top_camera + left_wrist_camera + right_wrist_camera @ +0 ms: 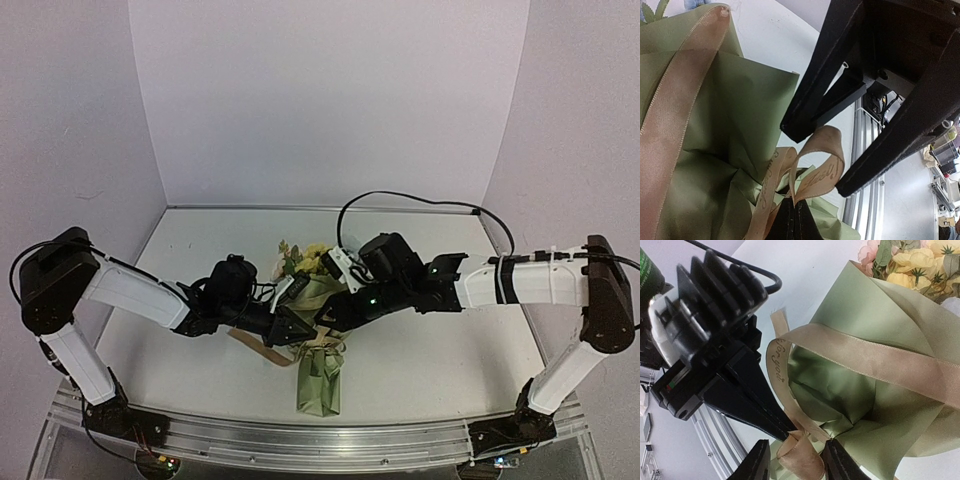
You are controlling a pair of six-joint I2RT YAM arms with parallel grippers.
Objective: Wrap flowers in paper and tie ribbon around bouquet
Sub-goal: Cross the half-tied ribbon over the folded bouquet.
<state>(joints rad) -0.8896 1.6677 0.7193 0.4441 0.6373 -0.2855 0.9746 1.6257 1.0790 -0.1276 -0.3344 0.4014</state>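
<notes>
White table (200,250) under bouquet (320,385), lilac walls (330,100), aluminium rail (300,442)

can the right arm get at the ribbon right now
Probably yes: the ribbon loops up between the right gripper's open fingers with nothing in between, and the left gripper pinches it just beside them.

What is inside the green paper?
Yellow and pale flowers poke out of the paper; the rest of them is hidden inside. A ribbon lies across the outside.
</notes>
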